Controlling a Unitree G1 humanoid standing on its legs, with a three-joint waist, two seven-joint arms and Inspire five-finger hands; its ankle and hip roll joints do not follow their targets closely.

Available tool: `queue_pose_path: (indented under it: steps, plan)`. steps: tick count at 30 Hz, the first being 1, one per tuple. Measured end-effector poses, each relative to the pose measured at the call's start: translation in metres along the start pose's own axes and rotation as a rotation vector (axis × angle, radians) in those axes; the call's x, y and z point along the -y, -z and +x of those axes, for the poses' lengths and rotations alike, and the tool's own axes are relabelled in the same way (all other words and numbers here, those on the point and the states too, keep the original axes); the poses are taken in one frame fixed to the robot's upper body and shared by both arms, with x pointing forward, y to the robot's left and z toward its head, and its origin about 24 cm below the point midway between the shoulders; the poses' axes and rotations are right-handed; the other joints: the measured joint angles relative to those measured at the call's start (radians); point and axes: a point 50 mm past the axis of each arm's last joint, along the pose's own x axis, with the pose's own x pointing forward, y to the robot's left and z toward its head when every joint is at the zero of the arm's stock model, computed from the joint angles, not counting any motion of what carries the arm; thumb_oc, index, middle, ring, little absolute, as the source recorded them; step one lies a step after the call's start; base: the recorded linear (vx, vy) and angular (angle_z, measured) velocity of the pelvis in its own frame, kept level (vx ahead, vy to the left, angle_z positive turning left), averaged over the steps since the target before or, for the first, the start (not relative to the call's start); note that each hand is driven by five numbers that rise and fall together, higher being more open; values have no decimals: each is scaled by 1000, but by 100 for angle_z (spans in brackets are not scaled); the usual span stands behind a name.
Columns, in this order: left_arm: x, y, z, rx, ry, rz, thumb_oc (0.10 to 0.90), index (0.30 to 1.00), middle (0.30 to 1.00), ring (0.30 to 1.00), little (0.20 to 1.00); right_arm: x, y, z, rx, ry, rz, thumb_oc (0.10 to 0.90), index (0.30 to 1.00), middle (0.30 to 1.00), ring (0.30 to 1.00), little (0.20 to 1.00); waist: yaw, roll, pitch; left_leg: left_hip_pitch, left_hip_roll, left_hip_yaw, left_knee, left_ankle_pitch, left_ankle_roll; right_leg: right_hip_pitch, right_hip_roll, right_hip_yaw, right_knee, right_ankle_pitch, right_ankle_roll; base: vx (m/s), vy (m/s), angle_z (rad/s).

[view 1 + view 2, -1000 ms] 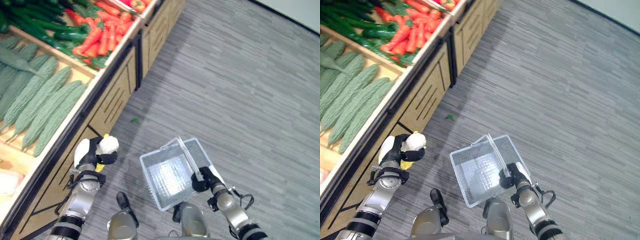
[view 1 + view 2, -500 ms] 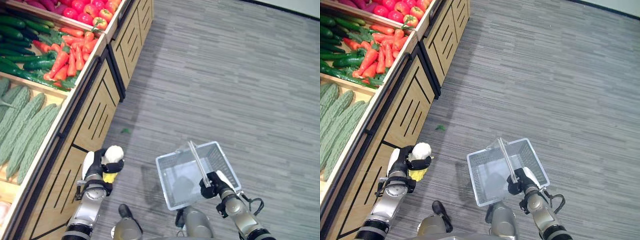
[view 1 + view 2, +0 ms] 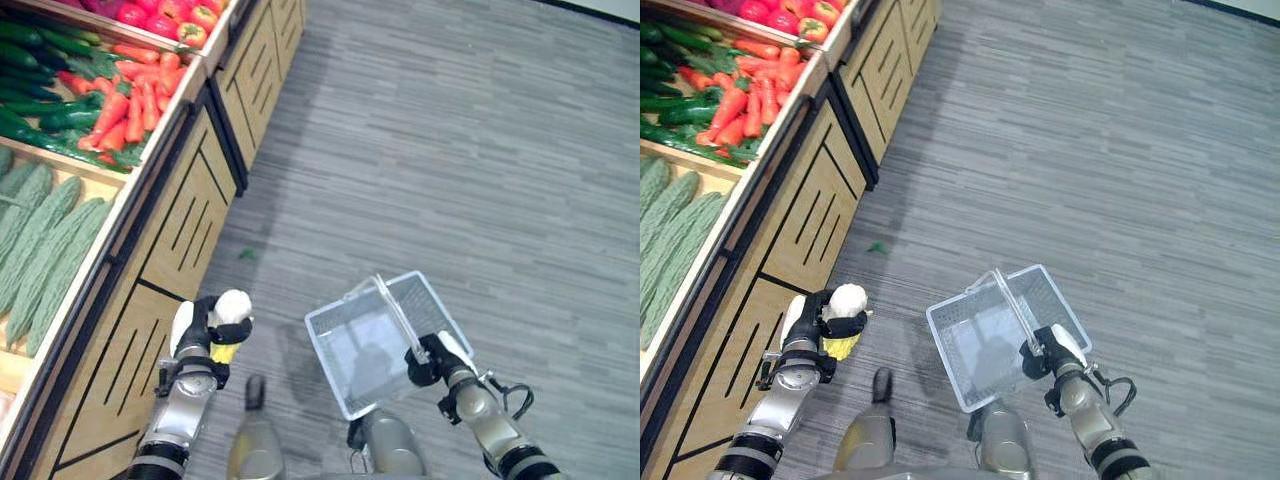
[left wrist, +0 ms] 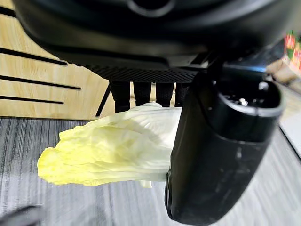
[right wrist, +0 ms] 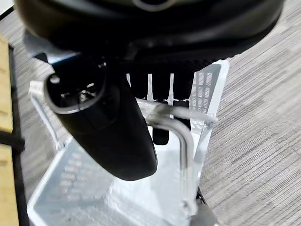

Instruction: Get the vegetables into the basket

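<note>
My left hand [image 3: 205,325] is shut on a pale napa cabbage [image 4: 113,148], its white stem end [image 3: 232,305] up and its yellow leaves [image 3: 224,351] pointing down. It hangs beside the wooden produce stand, left of the basket. My right hand [image 3: 432,360] is shut on the handle [image 5: 181,141] of a white mesh basket [image 3: 335,330], held above the grey floor. The basket looks empty. A gap of floor lies between cabbage and basket.
The wooden produce stand [image 3: 170,220] runs along the left, holding bitter gourds [image 3: 50,240], carrots [image 3: 125,95], cucumbers [image 3: 40,110] and round red fruit. A small green scrap [image 3: 246,254] lies on the grey plank floor [image 3: 480,150].
The camera view has swung right along the stand. The basket has turned and sits a little closer to the cabbage hand; both hands keep their holds.
</note>
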Motion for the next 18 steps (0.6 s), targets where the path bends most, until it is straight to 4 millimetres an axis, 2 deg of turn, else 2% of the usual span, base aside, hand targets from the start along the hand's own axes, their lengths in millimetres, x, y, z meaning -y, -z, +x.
queue_pose_path:
  steps: [1, 2, 4, 5, 6, 7, 8, 9, 12, 16, 18]
  plan:
    - [0, -3, 1, 12, 3, 9, 400, 300, 300, 300, 300, 1, -4, 0, 20, 4, 2, 400, 300, 300, 300, 300, -8, -12, 5, -13, -27, 37, 15, -3, 14, -33, -26, 32, 12, -5, 7, 59, 248, -83]
    - [-1, -5, 2, 21, 3, 8, 400, 300, 300, 300, 300, 4, -8, 1, 33, 13, 4, 400, 300, 300, 300, 300, -15, -10, 12, -15, -25, 83, 7, 8, 45, -42, -46, 33, 8, -15, 25, 61, 218, -83]
    - [-3, -15, 4, 55, -4, -2, 400, 300, 300, 300, 300, 2, -4, 1, 19, 1, 7, 400, 300, 300, 300, 300, -6, 6, 23, -15, -16, 134, 1, 3, 69, -76, -64, 25, 83, -33, 30, 49, 205, -74]
    - [-11, -17, 5, 75, -18, 17, 400, 300, 300, 300, 300, -10, 1, -4, 3, -31, 21, 400, 300, 300, 300, 300, -2, -11, 20, -7, -41, 155, 4, -7, 78, -46, -95, 24, 130, -22, 24, 23, 135, -57]
    - [-18, -16, 6, 81, -35, 35, 400, 300, 300, 300, 300, -18, 2, -6, -3, -53, 28, 400, 300, 300, 300, 300, 8, -39, 20, 7, -50, 182, 6, -4, 71, -19, -115, 35, 103, -37, 64, 39, 146, -57]
    - [-25, -15, 8, 80, -55, 44, 400, 300, 300, 300, 300, -22, 0, -6, 3, -64, 26, 400, 300, 300, 300, 300, 10, -48, 23, 10, -52, 199, 13, -11, 72, -11, -119, 53, 76, -19, 85, 66, 169, -45]
    - [-32, -17, 10, 88, -74, 56, 400, 300, 300, 300, 300, -25, 0, -7, 2, -73, 29, 400, 300, 300, 300, 300, -10, -54, 25, 12, -64, 208, 14, -15, 72, -6, -117, 56, 51, 0, 90, 69, 174, -40]
    - [-35, -16, 11, 85, -89, 57, 400, 300, 300, 300, 300, -26, -3, -6, 8, -75, 31, 400, 300, 300, 300, 300, -3, -57, 26, 21, -59, 229, 9, -17, 71, -4, -117, 59, 49, 3, 91, 49, 108, -32]
    - [-40, -16, 11, 82, -114, 53, 400, 300, 300, 300, 300, -25, -4, -5, 9, -77, 33, 400, 300, 300, 300, 300, -1, -70, 26, 43, -53, 258, 11, -30, 68, 1, -112, 68, 47, 12, 88, 25, 62, -32]
    - [-40, -11, 10, 72, -112, 62, 400, 300, 300, 300, 300, -29, -8, -4, 14, -83, 25, 400, 300, 300, 300, 300, -2, -127, 23, 51, -29, 295, 74, -80, 62, 9, -96, 75, 47, 29, 81, 0, 81, -29]
    - [-39, -10, 9, 66, -104, 66, 400, 300, 300, 300, 300, -30, -8, -4, 13, -85, 27, 400, 300, 300, 300, 300, -3, -132, 22, 41, -26, 298, 105, -94, 65, 8, -90, 69, 45, 47, 72, -27, 90, -17]
